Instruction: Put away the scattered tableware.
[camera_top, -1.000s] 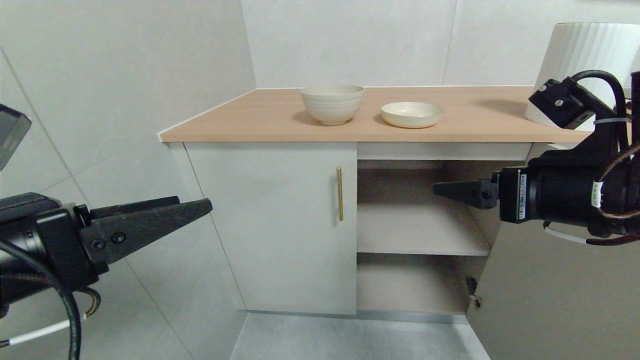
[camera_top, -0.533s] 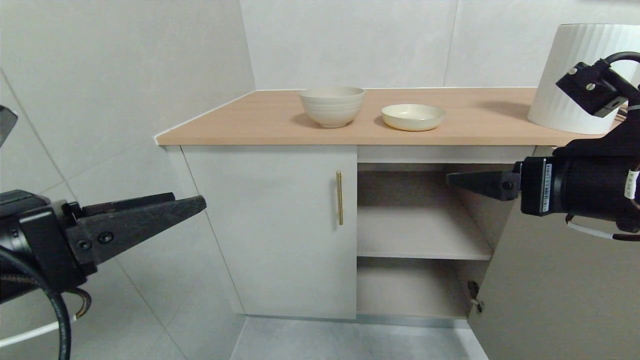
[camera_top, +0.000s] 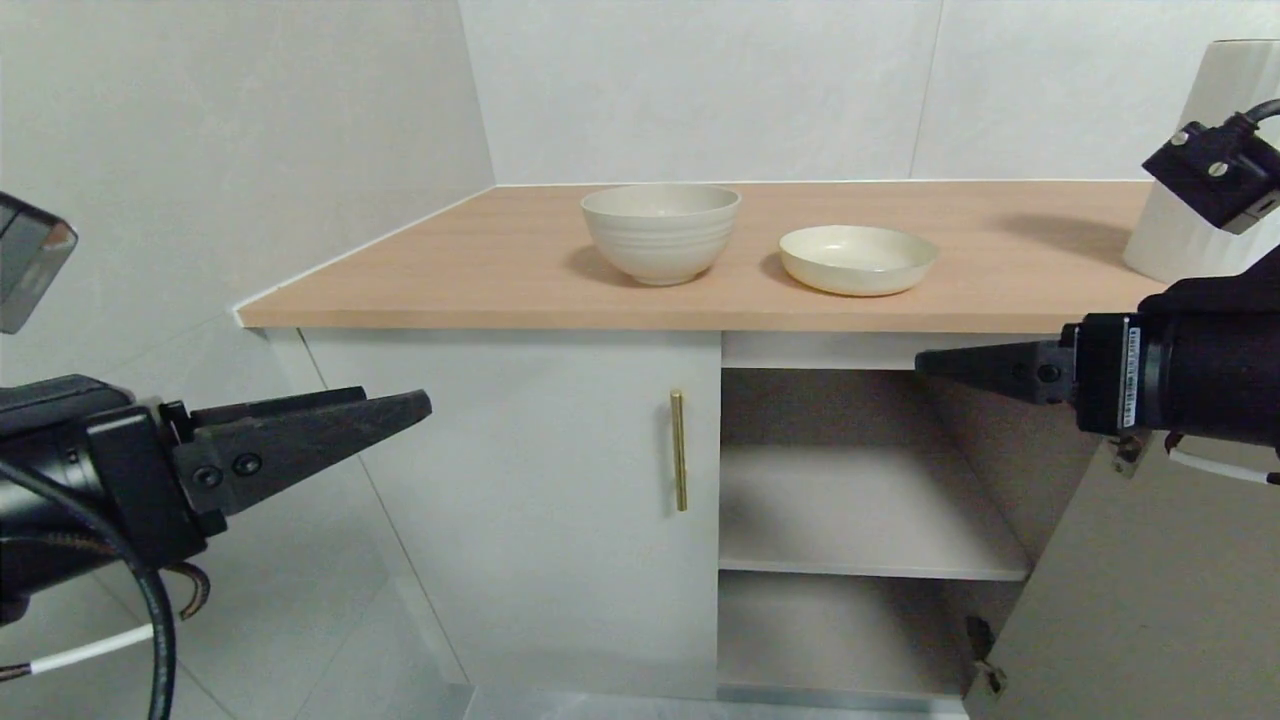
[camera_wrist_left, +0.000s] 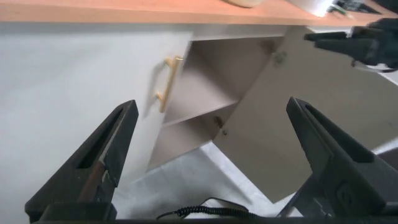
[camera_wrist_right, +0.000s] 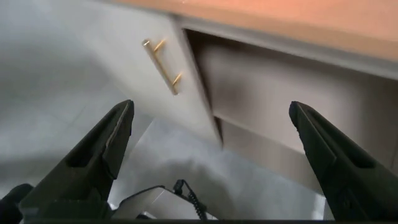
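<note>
My left claw (camera_top: 420, 403) and my right claw (camera_top: 925, 360) both have the fingers apart and hold nothing. The ribbed bowl (camera_top: 661, 232) and the shallow dish (camera_top: 857, 259) stand near each other on the wooden countertop (camera_top: 480, 275). Below the dish, the cabinet (camera_top: 860, 510) is open.

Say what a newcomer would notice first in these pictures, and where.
A pale ribbed bowl and a shallow dish sit side by side, apart, on the wooden countertop. Below, the right half of the cabinet stands open, showing a shelf. The left gripper and right gripper hang open in front.
</note>
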